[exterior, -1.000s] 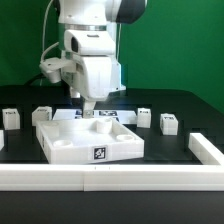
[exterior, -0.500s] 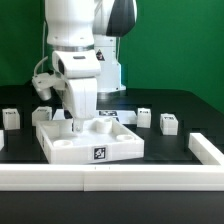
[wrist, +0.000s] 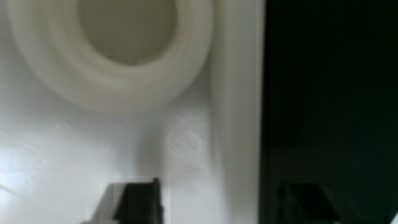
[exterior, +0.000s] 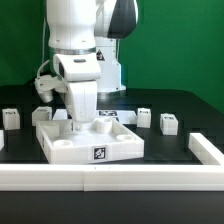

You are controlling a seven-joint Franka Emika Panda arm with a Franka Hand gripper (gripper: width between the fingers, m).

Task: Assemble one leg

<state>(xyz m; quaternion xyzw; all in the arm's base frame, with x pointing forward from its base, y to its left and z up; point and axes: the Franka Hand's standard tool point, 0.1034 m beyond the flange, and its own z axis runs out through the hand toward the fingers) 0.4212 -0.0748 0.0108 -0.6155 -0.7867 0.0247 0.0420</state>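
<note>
The large flat white square panel (exterior: 90, 140) with recessed corners lies mid-table, a tag on its front face. My gripper (exterior: 78, 126) is low over its far edge. In the wrist view my gripper (wrist: 215, 200) is open. One fingertip (wrist: 130, 200) is over the white panel (wrist: 107, 130) near a round recess (wrist: 125, 30). The other fingertip is over the dark table, and the panel's edge lies between them. Small white legs stand on the table: two at the exterior view's left (exterior: 10, 117) (exterior: 42, 115) and two at its right (exterior: 143, 116) (exterior: 168, 122). None is held.
A long white rail (exterior: 110, 178) runs along the front, with another piece (exterior: 205, 148) at the exterior view's right. The marker board (exterior: 118, 114) lies just behind the panel. The robot's base stands behind that.
The arm has swung toward the exterior view's left and turned, coming down to the panel's far edge. It has hardly moved in the last half second.
</note>
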